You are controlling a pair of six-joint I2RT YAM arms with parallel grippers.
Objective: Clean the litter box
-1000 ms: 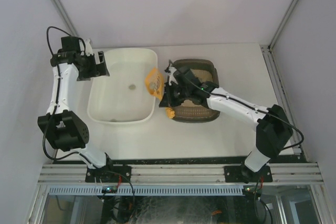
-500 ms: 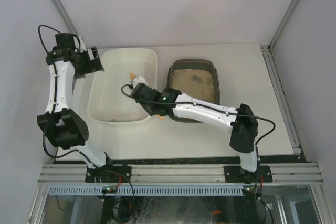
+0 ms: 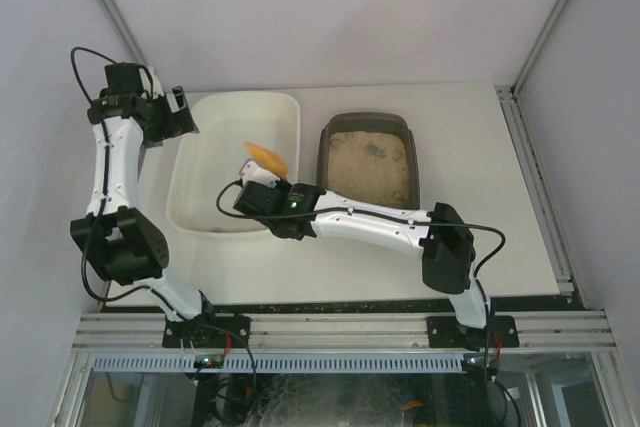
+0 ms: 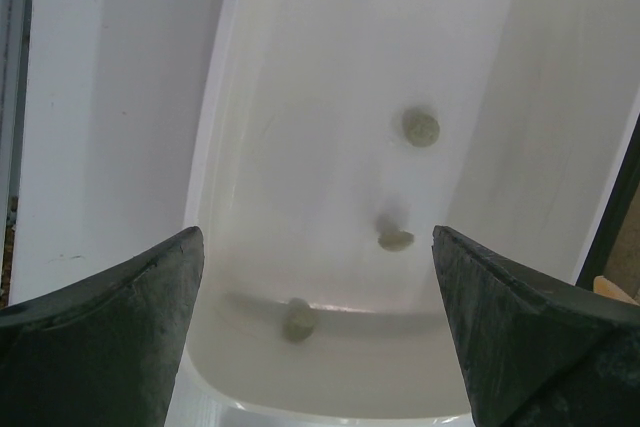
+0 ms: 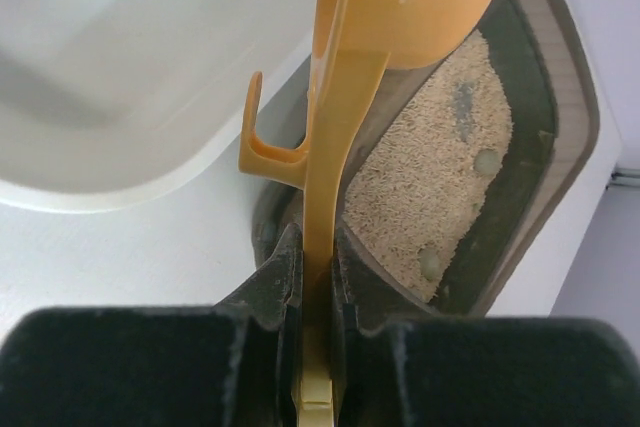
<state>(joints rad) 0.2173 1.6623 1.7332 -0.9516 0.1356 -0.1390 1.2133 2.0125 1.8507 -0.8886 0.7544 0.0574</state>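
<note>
Right gripper [image 5: 316,272] is clamping the orange scoop [image 5: 350,97] over the white tub [image 3: 190,202] beside the litter box [image 3: 322,152], while left gripper [image 4: 315,247] is hanging wide open.

A white table [image 3: 500,237] is enclosed on 3 sides by plain pale walls [image 3: 330,7], w/ slim metal posts [image 3: 550,17] seen at the back corners. An alu. rail [image 3: 340,327] is fixed along the near edge. Light is diffused evenly.

Litter box [image 3: 366,118]: dark grey-brown rect. plastic tray w/ rounded corners, lying flat & upright just right of white tub [image 3: 232,96]. Holds beige sandy litter [image 3: 365,175] w/ a few small greyish clumps [image 5: 486,162] on top.
</note>
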